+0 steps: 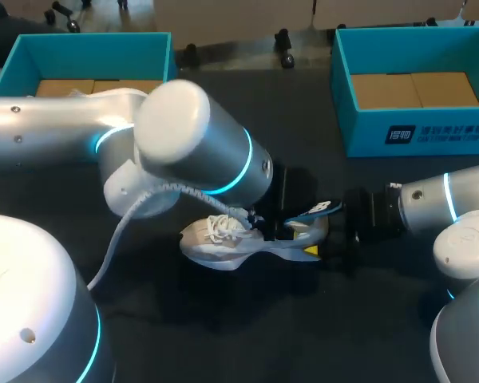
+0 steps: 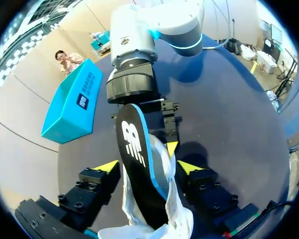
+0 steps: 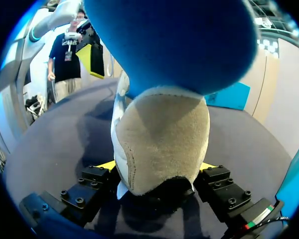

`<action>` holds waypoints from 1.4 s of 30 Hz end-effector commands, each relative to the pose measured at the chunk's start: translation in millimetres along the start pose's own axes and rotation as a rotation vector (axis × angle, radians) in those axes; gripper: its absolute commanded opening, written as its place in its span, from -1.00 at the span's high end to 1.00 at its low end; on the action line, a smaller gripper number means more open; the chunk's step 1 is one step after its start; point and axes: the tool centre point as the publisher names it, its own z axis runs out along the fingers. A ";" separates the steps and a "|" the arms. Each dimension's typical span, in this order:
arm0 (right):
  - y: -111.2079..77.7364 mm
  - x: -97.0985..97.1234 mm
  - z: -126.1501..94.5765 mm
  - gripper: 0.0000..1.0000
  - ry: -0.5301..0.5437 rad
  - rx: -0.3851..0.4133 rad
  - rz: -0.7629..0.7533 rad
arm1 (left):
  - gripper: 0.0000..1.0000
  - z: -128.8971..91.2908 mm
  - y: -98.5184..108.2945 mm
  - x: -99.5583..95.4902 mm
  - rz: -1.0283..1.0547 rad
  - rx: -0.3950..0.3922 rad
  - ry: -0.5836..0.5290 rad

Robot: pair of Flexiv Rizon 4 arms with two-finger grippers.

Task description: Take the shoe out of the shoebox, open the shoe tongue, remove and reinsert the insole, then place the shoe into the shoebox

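Observation:
A white shoe (image 1: 223, 238) stands upright on the dark table, with its laces loose. My right gripper (image 1: 326, 239) comes in from the right and is shut on the shoe's heel (image 3: 162, 144), which fills the space between its fingers. A black insole with a blue edge (image 1: 315, 211) sticks up out of the heel opening. Its blue underside (image 3: 179, 45) looms over the right gripper (image 3: 157, 167). My left gripper (image 2: 148, 167) straddles the insole (image 2: 139, 164) and the shoe's collar from above. In the head view it can be seen beside my left arm (image 1: 199, 152).
Two teal shoeboxes stand at the back of the table, one at the left (image 1: 88, 40) and one at the right (image 1: 431, 132), both without lids and with cardboard inside. A grey cable (image 1: 116, 231) hangs from my left arm.

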 end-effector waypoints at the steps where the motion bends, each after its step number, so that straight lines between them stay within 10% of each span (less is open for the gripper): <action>1: -0.2 0.5 4.7 1.00 -0.001 0.008 0.001 | -0.32 8.5 -2.5 3.3 -0.028 0.002 -0.080; 42: -0.2 0.5 4.7 1.00 -0.001 0.008 0.001 | 0.04 33.4 -3.5 -4.7 -0.074 -0.012 -0.231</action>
